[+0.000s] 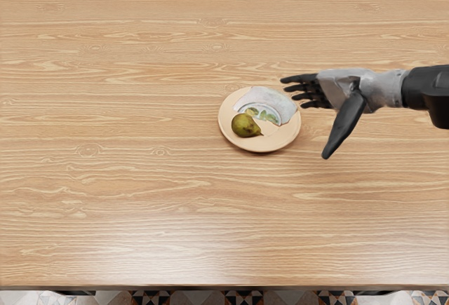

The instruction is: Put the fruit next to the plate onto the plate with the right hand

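A green-brown pear lies on the round tan plate, on its left half, stem pointing right. The plate has a pale patterned patch on its upper part. My right hand hovers just right of the plate's upper rim, arm entering from the right edge. Its dark fingers are spread and point left, the thumb hangs down toward the table, and it holds nothing. The hand does not touch the pear. My left arm is out of view.
The wooden table fills the view. Its front edge runs along the bottom, with patterned floor beyond it; a dark strip lies behind the far edge.
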Motion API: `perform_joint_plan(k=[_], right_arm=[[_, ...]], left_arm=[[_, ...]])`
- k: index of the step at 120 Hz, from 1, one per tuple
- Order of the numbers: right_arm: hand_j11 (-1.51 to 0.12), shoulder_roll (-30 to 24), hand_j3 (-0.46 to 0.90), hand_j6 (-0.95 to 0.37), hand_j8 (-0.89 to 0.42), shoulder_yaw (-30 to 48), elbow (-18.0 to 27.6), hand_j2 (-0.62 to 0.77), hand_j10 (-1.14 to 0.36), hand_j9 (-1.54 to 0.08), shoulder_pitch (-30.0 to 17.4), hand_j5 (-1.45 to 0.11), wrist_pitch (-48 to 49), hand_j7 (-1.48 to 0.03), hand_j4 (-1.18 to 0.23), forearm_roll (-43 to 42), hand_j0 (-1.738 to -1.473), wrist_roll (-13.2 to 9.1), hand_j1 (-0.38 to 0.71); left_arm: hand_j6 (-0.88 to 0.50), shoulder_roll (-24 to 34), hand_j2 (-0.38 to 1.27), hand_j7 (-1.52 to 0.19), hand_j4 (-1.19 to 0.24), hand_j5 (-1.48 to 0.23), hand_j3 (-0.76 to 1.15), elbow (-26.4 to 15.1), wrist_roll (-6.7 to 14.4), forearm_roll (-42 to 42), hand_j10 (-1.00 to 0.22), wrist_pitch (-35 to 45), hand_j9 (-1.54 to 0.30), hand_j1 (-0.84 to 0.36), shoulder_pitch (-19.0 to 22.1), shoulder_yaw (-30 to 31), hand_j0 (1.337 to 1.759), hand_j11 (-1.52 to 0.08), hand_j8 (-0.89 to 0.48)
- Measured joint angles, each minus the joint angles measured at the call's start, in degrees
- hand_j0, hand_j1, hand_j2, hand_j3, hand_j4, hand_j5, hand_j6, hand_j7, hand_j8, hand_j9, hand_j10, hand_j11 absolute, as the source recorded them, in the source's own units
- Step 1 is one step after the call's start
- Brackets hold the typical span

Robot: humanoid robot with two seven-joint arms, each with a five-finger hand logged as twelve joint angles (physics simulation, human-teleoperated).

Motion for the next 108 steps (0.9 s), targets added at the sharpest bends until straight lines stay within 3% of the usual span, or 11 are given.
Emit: perform_joint_plan(k=[30, 108], right_arm=[[0.00, -3.44, 0.00, 0.00, 0.00, 0.68, -2.95, 0.00, 0.00, 0.00, -0.40, 0.00, 6.16, 0.00, 0.00, 7.09, -1.658, 0.00, -0.35], [0.00, -5.03, 0.00, 0.00, 0.00, 0.76, -3.81, 0.00, 0.00, 0.00, -0.46, 0.00, 6.78, 0.00, 0.00, 8.05, -1.658, 0.00, -0.35]], left_arm=[[0.00, 0.00, 0.00, 0.00, 0.00, 0.00, 0.00, 0.00, 0.11, 0.00, 0.00, 0.03, 0.00, 0.35, 0.74, 0.00, 1.658, 0.00, 0.00], [0.00, 0.00, 0.00, 0.00, 0.00, 0.00, 0.00, 0.00, 0.52, 0.00, 0.00, 0.08, 0.00, 0.35, 0.75, -0.09, 1.658, 0.00, 0.00]])
